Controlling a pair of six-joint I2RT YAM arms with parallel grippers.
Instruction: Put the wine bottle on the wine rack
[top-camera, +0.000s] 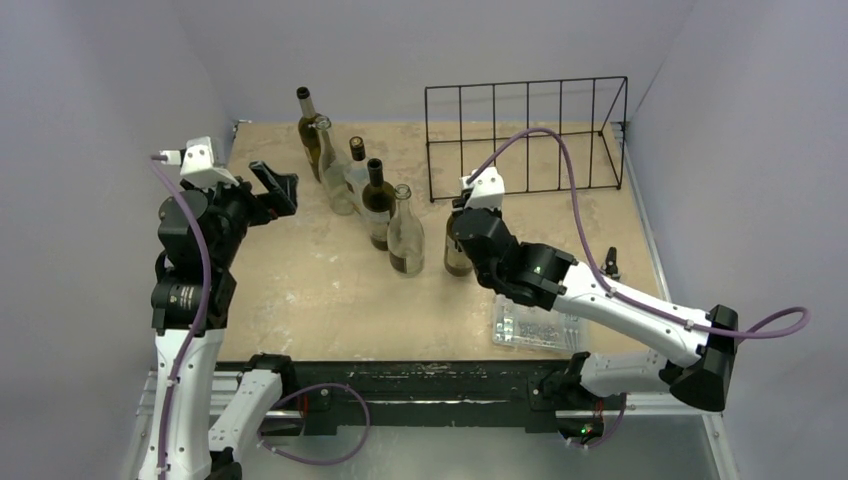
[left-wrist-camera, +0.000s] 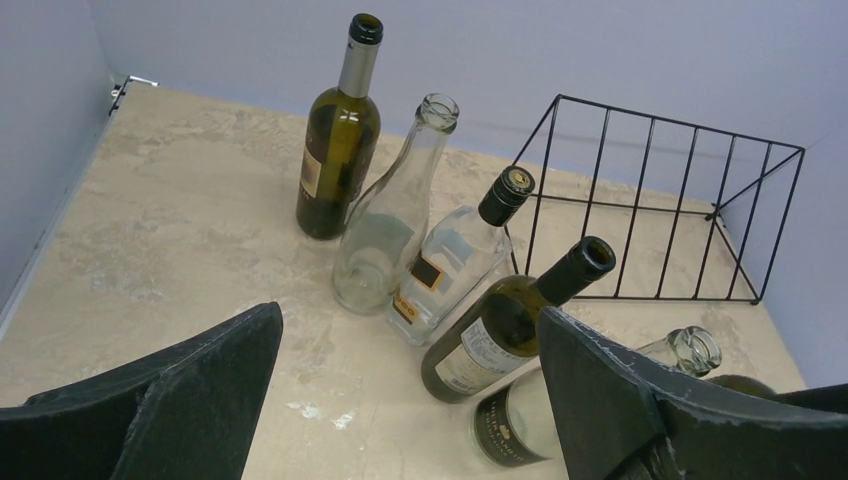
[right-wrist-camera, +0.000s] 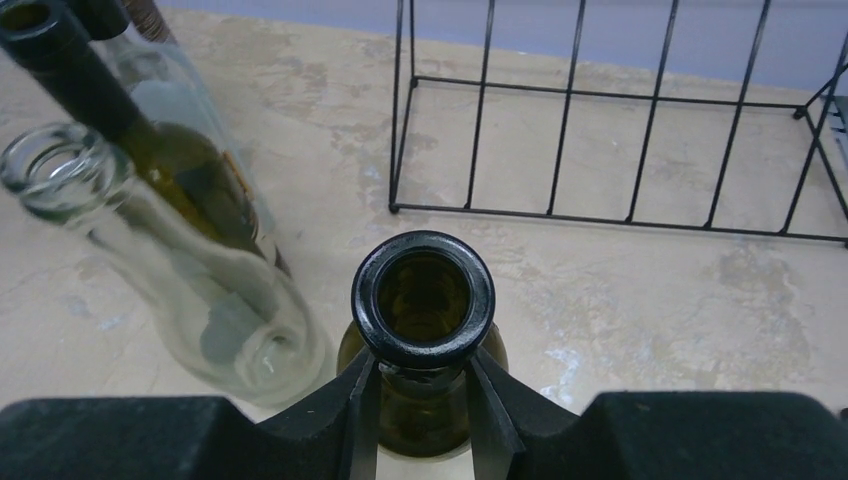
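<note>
My right gripper (top-camera: 462, 222) is shut on the neck of a dark olive wine bottle (top-camera: 457, 256), just under its open mouth. In the right wrist view the jaws (right-wrist-camera: 422, 385) pinch the neck from both sides and the bottle (right-wrist-camera: 423, 352) stands upright. The black wire wine rack (top-camera: 525, 135) stands behind it at the back right, apart from the bottle; it also shows in the right wrist view (right-wrist-camera: 600, 130) and the left wrist view (left-wrist-camera: 650, 215). My left gripper (top-camera: 275, 185) is open and empty at the left, and its left wrist view (left-wrist-camera: 410, 330) looks over the other bottles.
Several other bottles stand in a row left of the held one: a green one (top-camera: 308, 130) at the back, a dark labelled one (top-camera: 377, 205) and a clear one (top-camera: 405, 235) nearest it. A clear plastic parts box (top-camera: 535, 325) lies under my right arm.
</note>
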